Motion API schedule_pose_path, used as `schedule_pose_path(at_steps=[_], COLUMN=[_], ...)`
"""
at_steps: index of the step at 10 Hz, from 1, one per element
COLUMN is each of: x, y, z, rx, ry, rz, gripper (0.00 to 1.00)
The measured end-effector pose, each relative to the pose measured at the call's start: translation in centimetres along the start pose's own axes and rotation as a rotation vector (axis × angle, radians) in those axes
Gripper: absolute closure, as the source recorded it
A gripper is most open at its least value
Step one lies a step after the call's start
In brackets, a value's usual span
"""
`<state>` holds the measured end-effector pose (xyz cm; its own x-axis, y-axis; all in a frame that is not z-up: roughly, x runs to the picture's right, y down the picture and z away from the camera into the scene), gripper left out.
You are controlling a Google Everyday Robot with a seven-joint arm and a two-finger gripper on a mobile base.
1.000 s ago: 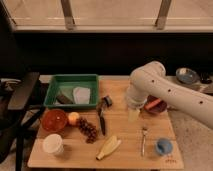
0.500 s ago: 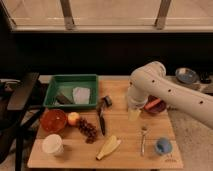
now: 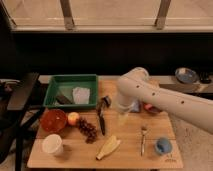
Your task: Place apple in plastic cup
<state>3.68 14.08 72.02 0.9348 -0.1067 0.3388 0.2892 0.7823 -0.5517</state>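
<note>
The apple (image 3: 73,118), yellowish with a red blush, lies on the wooden table (image 3: 130,150) between the orange bowl (image 3: 53,120) and the dark grape bunch (image 3: 87,129). The plastic cup (image 3: 163,146), small and light blue, stands near the table's front right corner. My white arm reaches in from the right and bends downward. Its gripper (image 3: 123,116) hangs open over the middle of the table, right of the apple and far left of the cup, with nothing between its fingers.
A green tray (image 3: 71,92) holding a white cloth sits at the back left. A cream cup (image 3: 52,144), a yellow banana-like piece (image 3: 109,147), a fork (image 3: 143,137) and a black utensil (image 3: 101,120) lie on the table. A grey bowl (image 3: 186,75) stands at the far right. A dark chair (image 3: 20,100) is at the left.
</note>
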Motion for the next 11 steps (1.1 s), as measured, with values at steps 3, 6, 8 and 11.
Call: schedule_pose_path(at_steps=[3,6,8,11], x=[-6.6,-9.4,-9.5,-10.5], y=[-1.6,-2.2,-2.3,-3.7], z=[3.3,4.3,4.3,4.9], rx=[-0.029,-0.051,-0.051,-0.02], ry=[-0.072,-0.122,-0.123,-0.164], rz=[-0.051,-0.077,-0.079,-0.046], gripper=[0.35,0.35,0.35,0.35])
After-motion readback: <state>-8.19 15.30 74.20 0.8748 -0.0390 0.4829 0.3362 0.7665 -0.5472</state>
